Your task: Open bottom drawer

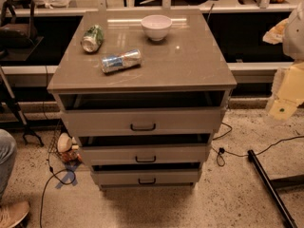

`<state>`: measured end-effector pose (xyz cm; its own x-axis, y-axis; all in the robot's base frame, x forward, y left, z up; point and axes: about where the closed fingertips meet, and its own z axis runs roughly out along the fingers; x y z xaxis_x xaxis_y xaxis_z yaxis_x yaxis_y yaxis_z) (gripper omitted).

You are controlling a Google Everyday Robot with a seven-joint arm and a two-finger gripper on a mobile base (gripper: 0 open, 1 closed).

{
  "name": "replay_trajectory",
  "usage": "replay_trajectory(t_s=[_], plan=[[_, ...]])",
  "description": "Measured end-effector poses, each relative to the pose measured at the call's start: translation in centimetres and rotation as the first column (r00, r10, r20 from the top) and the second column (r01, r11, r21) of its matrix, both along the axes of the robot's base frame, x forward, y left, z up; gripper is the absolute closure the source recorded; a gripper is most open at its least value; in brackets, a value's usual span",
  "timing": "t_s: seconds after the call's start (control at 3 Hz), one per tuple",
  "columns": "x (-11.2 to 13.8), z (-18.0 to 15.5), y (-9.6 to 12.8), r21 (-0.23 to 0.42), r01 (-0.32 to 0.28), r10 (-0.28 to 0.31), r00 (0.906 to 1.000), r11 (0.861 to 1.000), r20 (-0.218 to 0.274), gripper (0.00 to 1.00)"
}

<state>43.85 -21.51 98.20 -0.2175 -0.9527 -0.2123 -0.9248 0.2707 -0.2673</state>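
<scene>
The bottom drawer (146,177) is the lowest of three grey-tan drawers in the cabinet, with a small black bar handle (147,181). A dark gap shows above its front panel. The middle drawer (145,154) and the taller top drawer (142,121) sit above it, each with a dark gap above. My gripper (286,96), a pale cream shape, hangs at the right edge of the view. It is well to the right of the cabinet, higher than the cabinet top, and touches nothing.
On the cabinet top (190,61) stand a white bowl (156,26) and two cans lying on their sides (92,38) (121,61). Cables (228,151) and a black bar (268,186) lie on the floor at right. A person's leg and shoe (9,213) are at bottom left.
</scene>
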Motion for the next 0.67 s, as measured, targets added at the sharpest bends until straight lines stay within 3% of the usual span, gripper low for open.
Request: replay_trajectory(t_s=[0.67], plan=[[0.12, -0.56, -0.06, 0.028, 0.001, -0.001, 1.0000, 1.000, -0.003, 0.00]])
